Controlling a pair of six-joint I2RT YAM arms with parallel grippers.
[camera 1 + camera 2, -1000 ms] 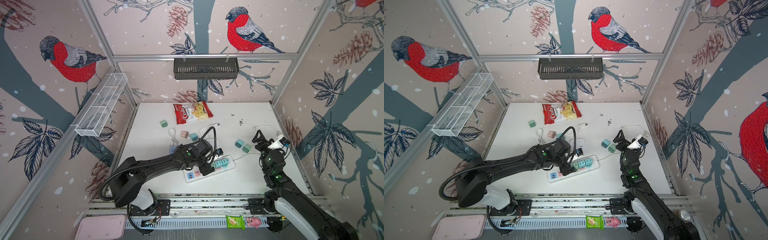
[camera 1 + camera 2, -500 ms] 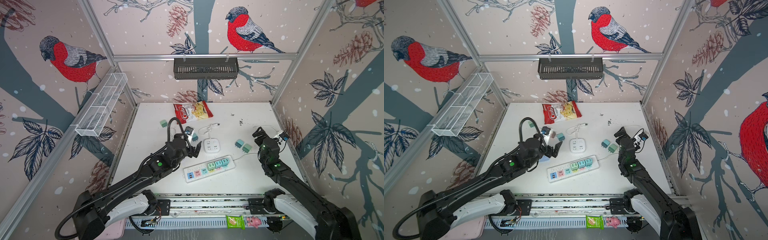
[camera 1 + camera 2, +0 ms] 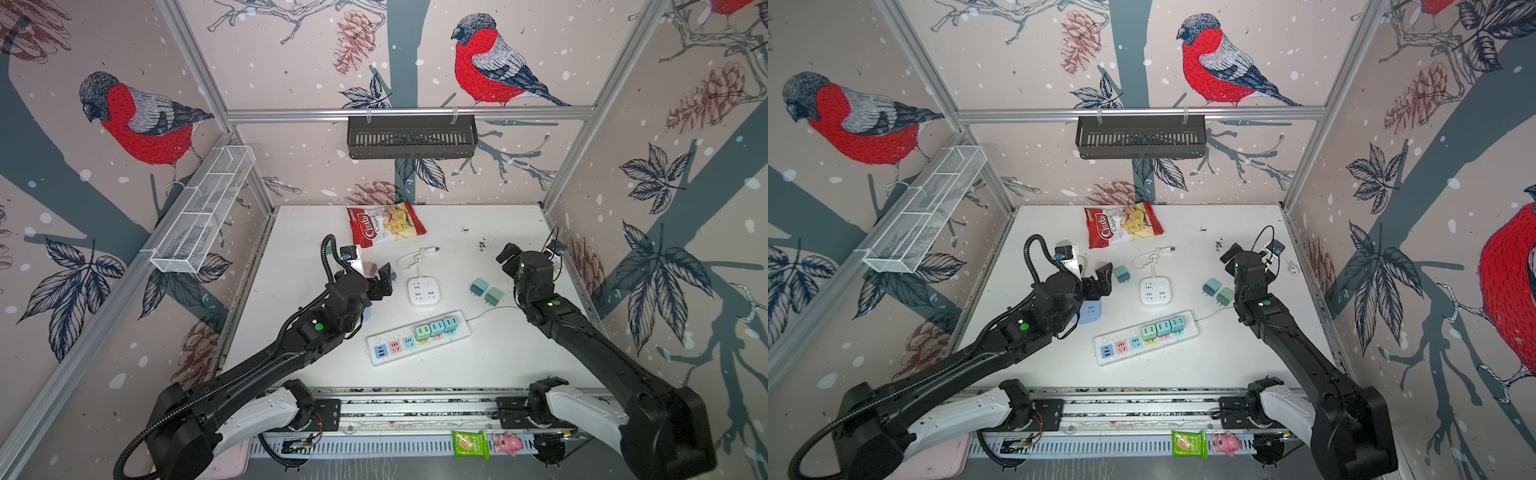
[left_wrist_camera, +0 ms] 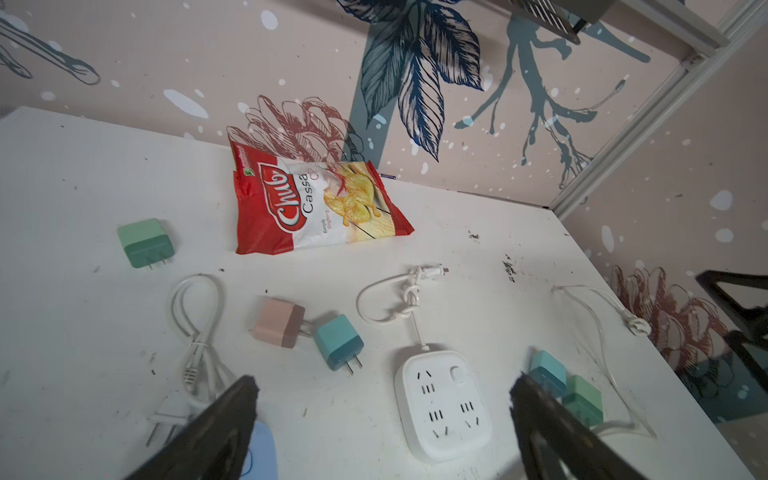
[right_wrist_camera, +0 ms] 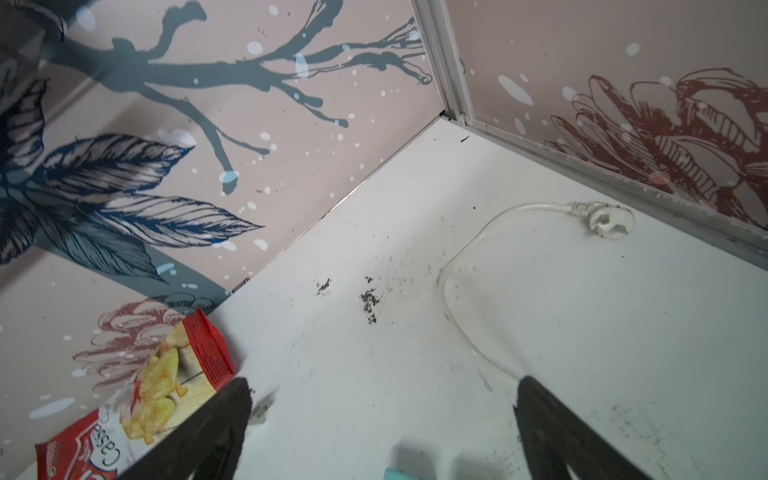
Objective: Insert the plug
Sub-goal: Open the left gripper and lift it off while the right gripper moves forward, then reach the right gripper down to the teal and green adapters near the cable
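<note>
Already three plugs (image 3: 436, 328) in power strip (image 3: 386, 340).

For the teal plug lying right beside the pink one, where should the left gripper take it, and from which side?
Take the teal plug by its blocky body, jaws on its two flat sides, coming from above. It lies flat with its prongs sticking out sideways, so leave those free. The prongs of the pink plug crowd one corner; watch that side.
</note>
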